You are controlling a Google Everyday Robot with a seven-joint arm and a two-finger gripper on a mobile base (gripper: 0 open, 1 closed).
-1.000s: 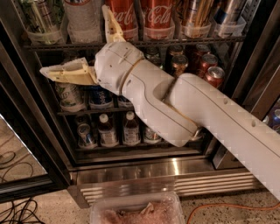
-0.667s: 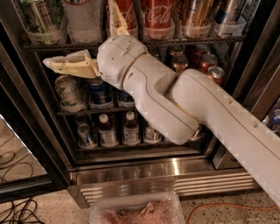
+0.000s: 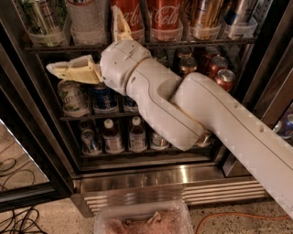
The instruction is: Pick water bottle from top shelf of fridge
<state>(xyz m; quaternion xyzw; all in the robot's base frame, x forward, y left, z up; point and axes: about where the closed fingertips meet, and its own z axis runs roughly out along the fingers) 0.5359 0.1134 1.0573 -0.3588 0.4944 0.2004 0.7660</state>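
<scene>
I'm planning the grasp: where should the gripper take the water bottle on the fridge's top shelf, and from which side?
Probably best by the water bottle's ribbed body, coming straight in from the fridge's open front: it stands upright with a Coca-Cola bottle close beside it. The gripper, open, is in front of the top shelf's edge.
</scene>
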